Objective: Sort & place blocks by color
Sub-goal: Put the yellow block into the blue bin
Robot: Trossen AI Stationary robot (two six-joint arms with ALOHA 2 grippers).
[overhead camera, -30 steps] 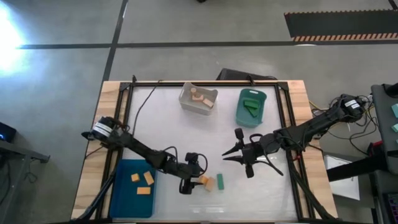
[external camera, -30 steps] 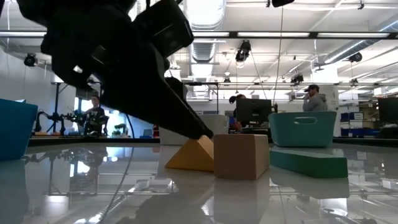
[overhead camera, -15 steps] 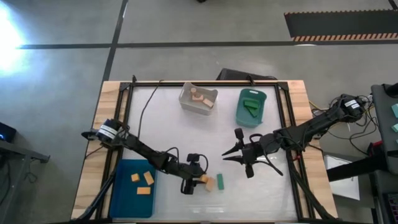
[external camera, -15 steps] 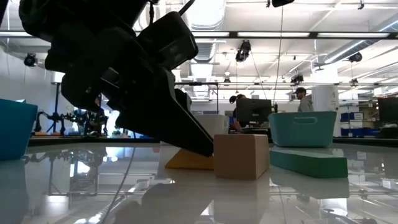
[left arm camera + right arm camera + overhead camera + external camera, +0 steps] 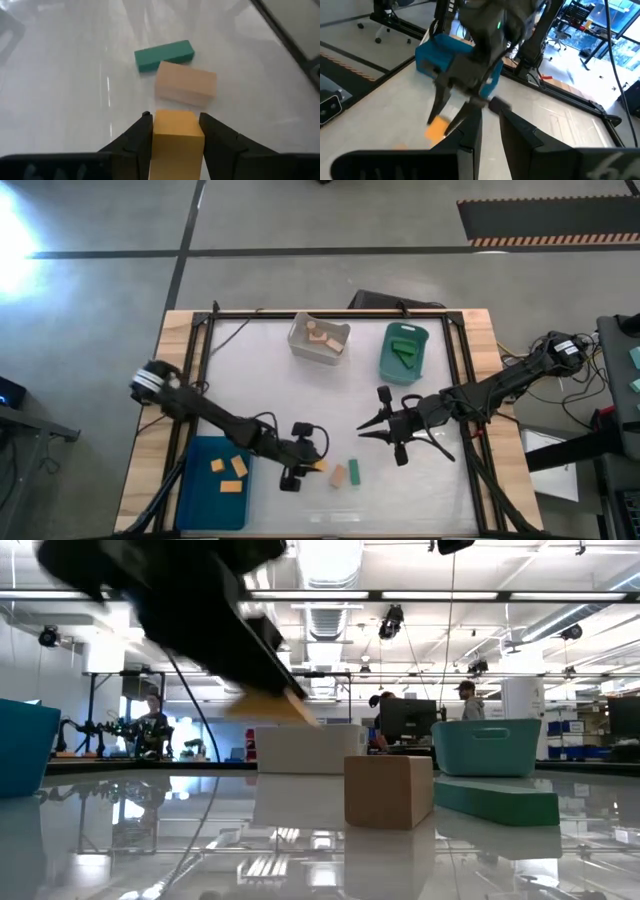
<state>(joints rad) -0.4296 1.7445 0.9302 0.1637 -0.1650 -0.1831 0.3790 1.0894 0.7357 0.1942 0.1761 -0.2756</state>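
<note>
Now the left gripper (image 5: 176, 131) clamps a small orange block (image 5: 176, 142) between its fingers, lifted off the white table (image 5: 260, 380). Just beyond lie a pale tan wooden block (image 5: 186, 85) and a green bar (image 5: 163, 55). The right gripper (image 5: 372, 424) hovers mid-table, fingers narrowly apart.

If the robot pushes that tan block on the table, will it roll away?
Probably not. The tan block has flat faces and sits flat, so it would likely slide, not roll. The white tabletop looks glossy, so it may slide easily. It is squat, so tipping seems unlikely.
</note>
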